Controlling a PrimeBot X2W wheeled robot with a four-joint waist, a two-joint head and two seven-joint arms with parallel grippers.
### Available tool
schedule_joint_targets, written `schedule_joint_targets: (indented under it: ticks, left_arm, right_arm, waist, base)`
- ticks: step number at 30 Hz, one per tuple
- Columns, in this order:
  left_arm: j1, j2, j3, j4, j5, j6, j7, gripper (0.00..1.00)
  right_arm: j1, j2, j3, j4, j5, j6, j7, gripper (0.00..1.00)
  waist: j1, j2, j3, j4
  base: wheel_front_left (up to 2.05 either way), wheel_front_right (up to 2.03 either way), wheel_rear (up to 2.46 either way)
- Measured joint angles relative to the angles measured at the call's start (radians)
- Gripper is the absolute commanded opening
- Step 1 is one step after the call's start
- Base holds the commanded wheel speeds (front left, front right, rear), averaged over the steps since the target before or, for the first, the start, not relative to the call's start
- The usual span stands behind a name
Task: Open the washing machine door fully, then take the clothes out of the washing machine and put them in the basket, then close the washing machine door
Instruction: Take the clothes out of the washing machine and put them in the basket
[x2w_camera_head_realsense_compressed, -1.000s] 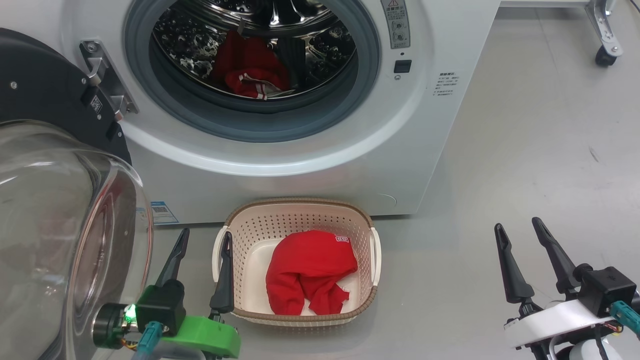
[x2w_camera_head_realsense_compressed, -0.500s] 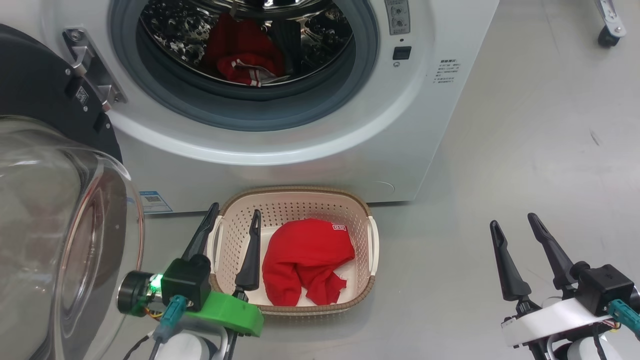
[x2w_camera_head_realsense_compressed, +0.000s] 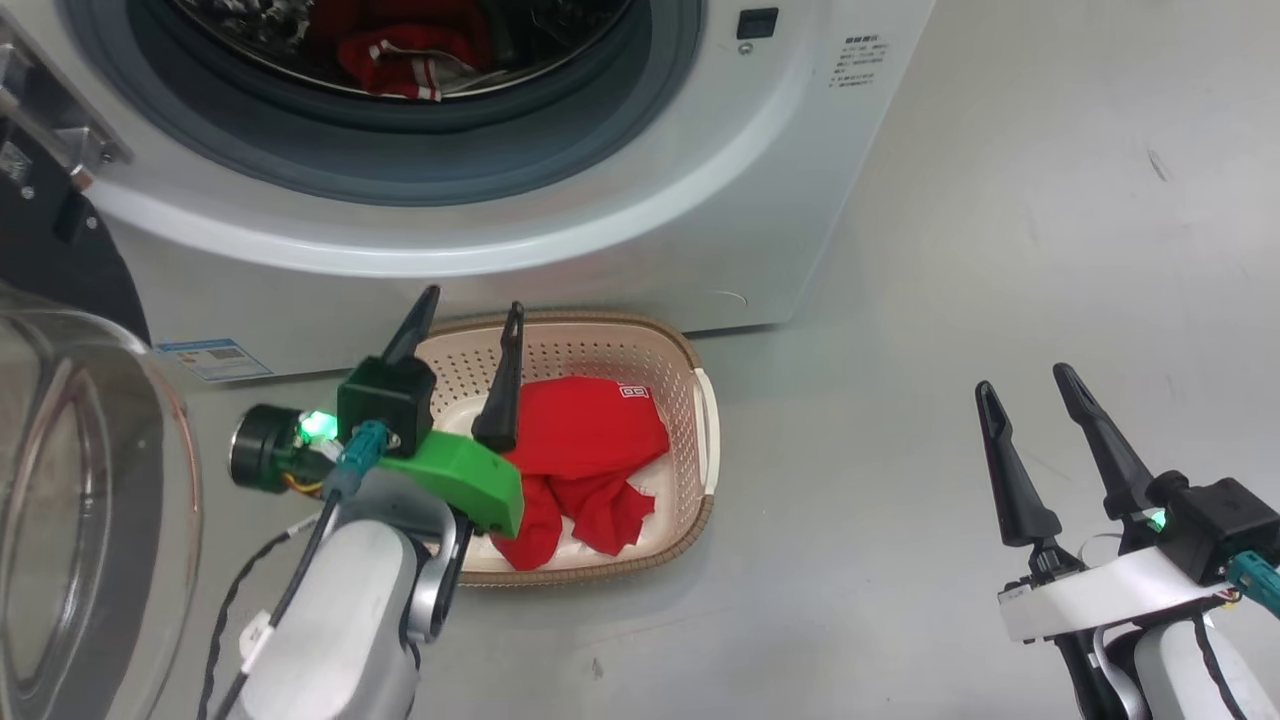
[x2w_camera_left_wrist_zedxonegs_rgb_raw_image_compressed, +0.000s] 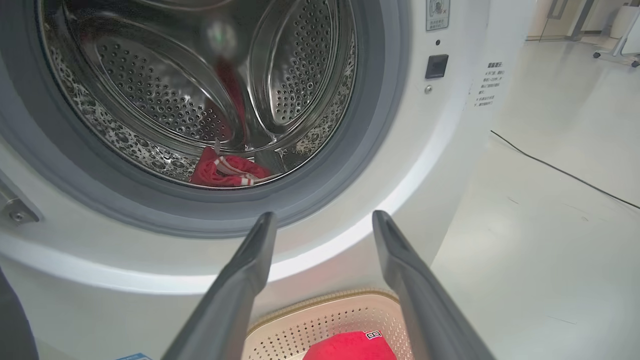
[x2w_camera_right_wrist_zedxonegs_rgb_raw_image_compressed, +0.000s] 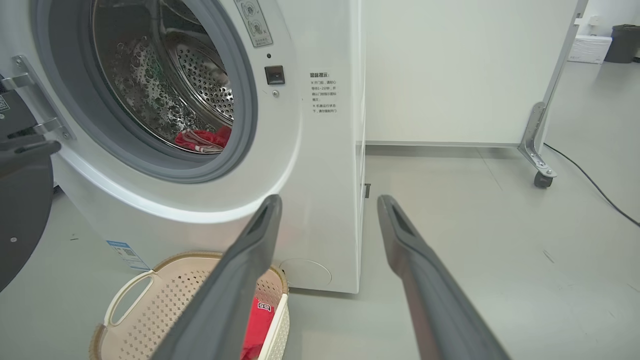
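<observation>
I have the washing machine door (x2w_camera_head_realsense_compressed: 90, 520) swung out wide at the left, its glass bowl bulging toward my head camera with the matte black inner face behind it. The washing machine (x2w_camera_head_realsense_compressed: 600, 230) stands open on the grey floor (x2w_camera_head_realsense_compressed: 950, 250). At the bottom of its steel drum (x2w_camera_left_wrist_zedxonegs_rgb_raw_image_compressed: 150, 100), just behind the grey rubber seal (x2w_camera_head_realsense_compressed: 420, 175), lies a red garment (x2w_camera_head_realsense_compressed: 395, 62) with white trim.

The cream basket (x2w_camera_head_realsense_compressed: 692, 430) sits on the floor just in front of the machine's lower front panel, to the right of the blue label (x2w_camera_head_realsense_compressed: 212, 358). A red jersey (x2w_camera_head_realsense_compressed: 590, 440) is crumpled inside it, toward the right and front, with a small logo patch facing up near the back rim.

My left gripper (x2w_camera_head_realsense_compressed: 473, 298) hangs over the basket's back left corner. Its fingers are spread wide, holding nothing, and point up toward the drum opening. In the head view one finger crosses the jersey's edge, but I cannot tell whether it touches the cloth.

My right gripper (x2w_camera_head_realsense_compressed: 1023, 377) is well apart to the right, over bare floor. Its fingers are likewise wide and empty, aimed toward the machine's front right corner.
</observation>
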Motion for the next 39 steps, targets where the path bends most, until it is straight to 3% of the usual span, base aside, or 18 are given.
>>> schedule_joint_targets:
  ticks: [6,19,29,39]
  left_arm:
    - [-0.148,-0.001,0.005,0.09,0.019,0.0,0.067,1.0]
    - [-0.473,0.016,0.025,0.267,0.045,0.0,0.35,1.0]
    - [-0.705,0.125,0.096,0.307,0.07,0.0,0.502,1.0]
    - [-0.861,0.249,0.101,0.357,0.123,-0.001,0.675,1.0]
  right_arm:
    - [-0.054,0.003,0.002,-0.003,0.024,0.001,0.0,1.0]
    - [-0.166,0.051,0.014,0.007,0.084,0.001,0.0,1.0]
    - [-0.221,0.053,0.04,0.012,0.116,0.001,0.0,1.0]
    - [-0.286,0.06,0.084,0.019,0.151,0.001,0.0,1.0]
  waist:
    - [0.0,0.0,0.068,-0.039]
    - [0.0,0.0,0.207,-0.149]
    - [0.0,0.0,0.303,-0.205]
    - [0.0001,0.0,0.393,-0.259]
  base:
    - [0.0,0.0,0.0]
    - [0.0,0.0,0.0]
    - [0.0,0.0,0.0]
    - [0.0,0.0,0.0]
